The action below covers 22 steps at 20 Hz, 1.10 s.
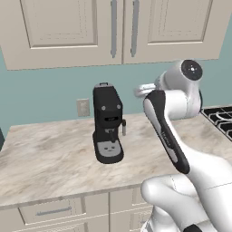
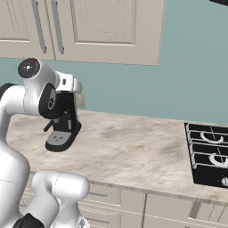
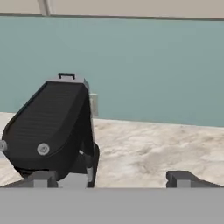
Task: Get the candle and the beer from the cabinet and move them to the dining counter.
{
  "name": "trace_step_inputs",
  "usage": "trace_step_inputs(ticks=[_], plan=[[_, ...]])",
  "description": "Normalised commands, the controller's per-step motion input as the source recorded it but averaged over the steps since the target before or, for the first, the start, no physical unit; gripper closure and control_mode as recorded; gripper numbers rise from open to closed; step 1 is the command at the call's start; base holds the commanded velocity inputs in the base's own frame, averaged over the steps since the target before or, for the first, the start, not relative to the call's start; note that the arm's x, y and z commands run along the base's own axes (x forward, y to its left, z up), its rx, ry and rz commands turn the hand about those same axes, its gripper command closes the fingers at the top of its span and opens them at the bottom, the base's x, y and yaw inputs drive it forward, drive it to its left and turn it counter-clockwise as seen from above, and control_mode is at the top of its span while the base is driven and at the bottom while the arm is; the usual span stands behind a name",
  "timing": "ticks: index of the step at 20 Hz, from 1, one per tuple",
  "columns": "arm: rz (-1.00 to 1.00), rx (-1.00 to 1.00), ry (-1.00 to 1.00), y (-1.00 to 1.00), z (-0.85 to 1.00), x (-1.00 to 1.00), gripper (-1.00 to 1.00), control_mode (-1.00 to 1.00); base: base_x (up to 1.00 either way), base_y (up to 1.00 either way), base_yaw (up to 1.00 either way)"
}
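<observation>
Left base view, left to right. The cabinet point(image 1: 113, 31) is mounted high on the teal wall, above the marbled worktop point(image 1: 50, 156); its double doors are shut, and the two long grey bar handles point(image 1: 113, 27) hang vertically side by side at the middle seam, long axis up and down. Candle and beer cannot be seen behind the closed doors. A wall outlet point(image 1: 83, 107) is set below it. A black coffee machine point(image 1: 108, 123) stands upright on the worktop, just right of the outlet. The white arm is folded at the right, its wrist raised beside the machine, well below the cabinet's lower edge. Stove grates point(image 1: 222, 118) are seen at the far right.

Right base view. The cabinet point(image 2: 80, 26) fills the upper left, with the arm's wrist below it, in front of the coffee machine point(image 2: 62, 131). The stove point(image 2: 209, 153) sits at the right.

Hand view. The gripper point(image 3: 111, 179) is pointed level toward the wall, its fingertips point(image 3: 41, 178) spread wide apart with nothing between them. The coffee machine point(image 3: 50, 127) is close on the left. The cabinet's lower edge point(image 3: 131, 8) is seen as a strip along the top, above the gripper.
</observation>
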Motion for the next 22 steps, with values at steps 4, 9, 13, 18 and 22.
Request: trace_step_inputs(ticks=[4, 9, 13, 18, 22], plan=[[0.00, 0.00, -0.40, 0.13, 0.54, 0.00, -1.00, -1.00, 0.00, 0.00, 0.00], [0.00, 0.00, -0.36, 0.23, 0.55, -0.03, -1.00, -1.00, 0.00, 0.00, 0.00], [0.00, 0.00, -0.35, 0.13, 0.61, -0.06, -1.00, -1.00, 0.00, 0.00, 0.00], [0.00, 0.00, -0.29, 0.10, 0.59, -0.02, -1.00, -1.00, 0.00, 0.00, 0.00], [0.00, 0.00, -0.23, 0.01, 0.55, -0.04, -1.00, -1.00, 0.00, 0.00, 0.00]])
